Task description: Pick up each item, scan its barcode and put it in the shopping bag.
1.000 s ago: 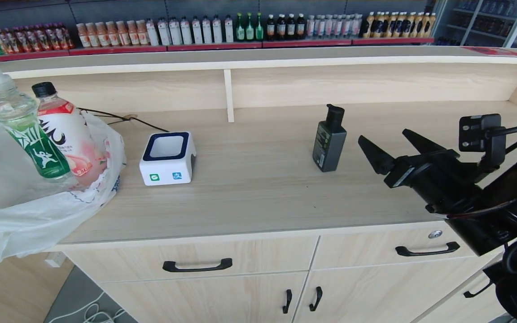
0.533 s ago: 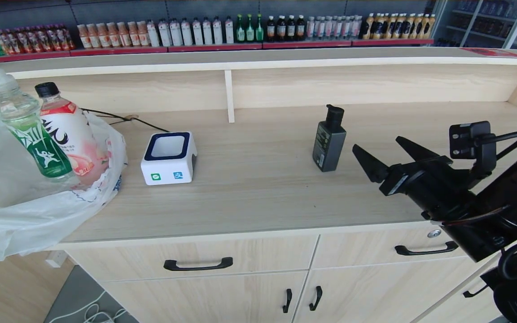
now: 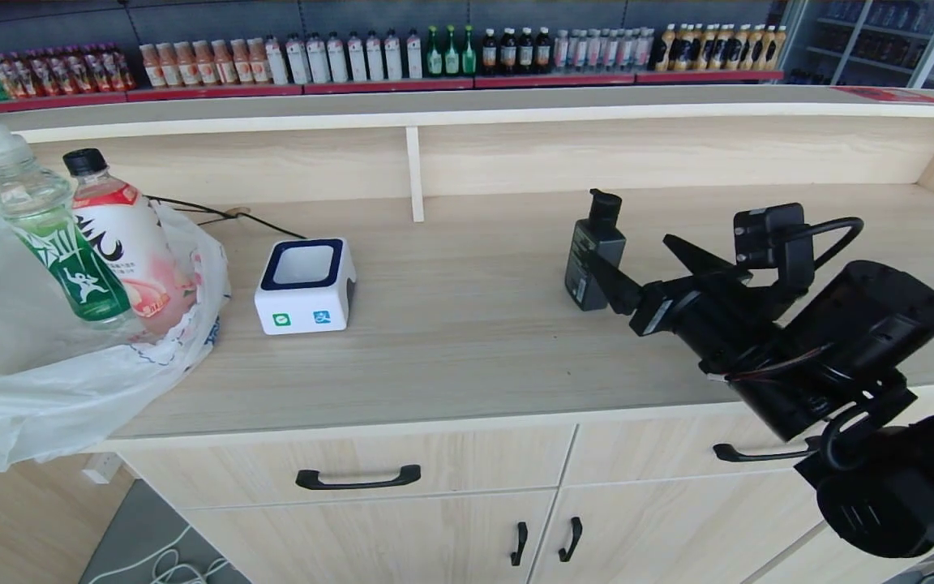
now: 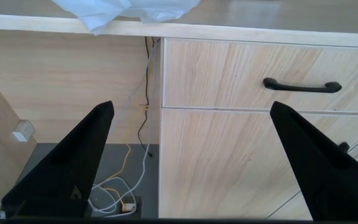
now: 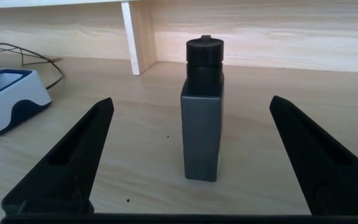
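At the right of centre of the head view, the dark pump bottle stands upright on the wooden counter. The right gripper is just beside it with its two fingers spread wide. One fingertip overlaps the lower part of the bottle in this view and the other lies to the right of it. From the right wrist camera the bottle appears between the two open fingers, a little ahead of their tips, and I cannot see any contact. At the left edge of the frame the white shopping bag hangs over the counter corner, and the green bottle and the pink-and-white bottle lean inside it. Just right of the bag sits the scanner, white with a dark blue top. The left gripper has its fingers wide apart and faces the cabinet front with a black drawer handle.
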### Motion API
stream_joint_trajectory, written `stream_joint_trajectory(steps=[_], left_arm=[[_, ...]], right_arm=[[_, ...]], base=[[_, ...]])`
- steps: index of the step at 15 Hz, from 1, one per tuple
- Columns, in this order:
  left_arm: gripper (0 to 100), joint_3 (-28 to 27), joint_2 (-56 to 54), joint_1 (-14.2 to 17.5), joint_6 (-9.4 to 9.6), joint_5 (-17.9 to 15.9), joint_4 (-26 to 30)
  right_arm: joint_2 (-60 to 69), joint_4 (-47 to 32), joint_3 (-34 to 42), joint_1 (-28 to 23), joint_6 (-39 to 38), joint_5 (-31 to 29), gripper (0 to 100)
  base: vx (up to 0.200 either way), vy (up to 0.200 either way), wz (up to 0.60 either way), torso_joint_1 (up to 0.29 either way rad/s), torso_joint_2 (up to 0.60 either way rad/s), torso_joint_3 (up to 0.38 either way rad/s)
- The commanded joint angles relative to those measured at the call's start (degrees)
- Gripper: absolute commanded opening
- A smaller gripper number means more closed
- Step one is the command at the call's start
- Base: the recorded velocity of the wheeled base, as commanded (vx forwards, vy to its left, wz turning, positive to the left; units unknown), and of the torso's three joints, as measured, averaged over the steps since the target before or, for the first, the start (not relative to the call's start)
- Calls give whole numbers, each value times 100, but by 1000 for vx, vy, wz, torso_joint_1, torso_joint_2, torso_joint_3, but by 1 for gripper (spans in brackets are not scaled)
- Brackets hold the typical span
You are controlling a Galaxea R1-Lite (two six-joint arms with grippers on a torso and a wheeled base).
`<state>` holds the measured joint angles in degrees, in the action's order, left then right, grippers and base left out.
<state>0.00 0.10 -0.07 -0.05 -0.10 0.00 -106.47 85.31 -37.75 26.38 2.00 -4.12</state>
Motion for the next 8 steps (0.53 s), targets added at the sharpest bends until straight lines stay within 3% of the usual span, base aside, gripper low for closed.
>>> stream_joint_trajectory(steps=[1, 8], left_arm=[[100, 0, -1, -1, -4, 1, 0], [100, 0, -1, -1, -4, 1, 0]], right_arm=[[-146, -594, -681, 210, 2, -344, 100], [-735, -884, -1226, 192, -15, -959, 100]], base=[[0, 0, 0, 0, 0, 0], [0, 0, 0, 0, 0, 0]])
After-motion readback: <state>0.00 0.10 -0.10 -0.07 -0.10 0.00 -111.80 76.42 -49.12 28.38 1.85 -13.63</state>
